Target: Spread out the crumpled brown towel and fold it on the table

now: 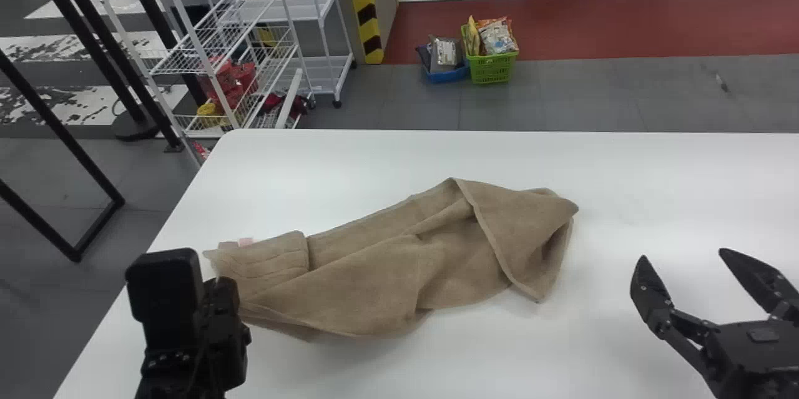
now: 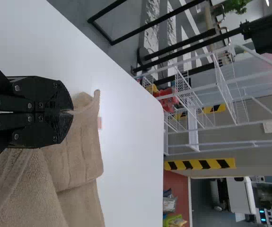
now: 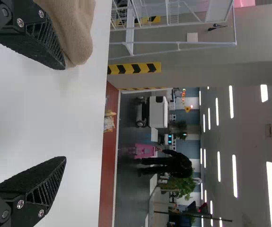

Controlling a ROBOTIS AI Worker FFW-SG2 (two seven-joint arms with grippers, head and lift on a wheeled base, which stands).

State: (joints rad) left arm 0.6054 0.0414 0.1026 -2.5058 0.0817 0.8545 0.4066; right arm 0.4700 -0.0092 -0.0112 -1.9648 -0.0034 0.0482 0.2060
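The brown towel lies rumpled across the white table, with folds toward its right end and a folded-over flap at its left end. My left gripper is at the towel's left end; in the left wrist view the same gripper is shut, pinching an edge of the towel between its fingertips. To the right of the towel, my right gripper is spread wide with nothing between its fingers. In the right wrist view that gripper has the towel beyond one finger.
The table has its left edge close by my left arm. Beyond it on the floor stand a white wire rack, a green basket and a blue one. Black metal frames stand at the far left.
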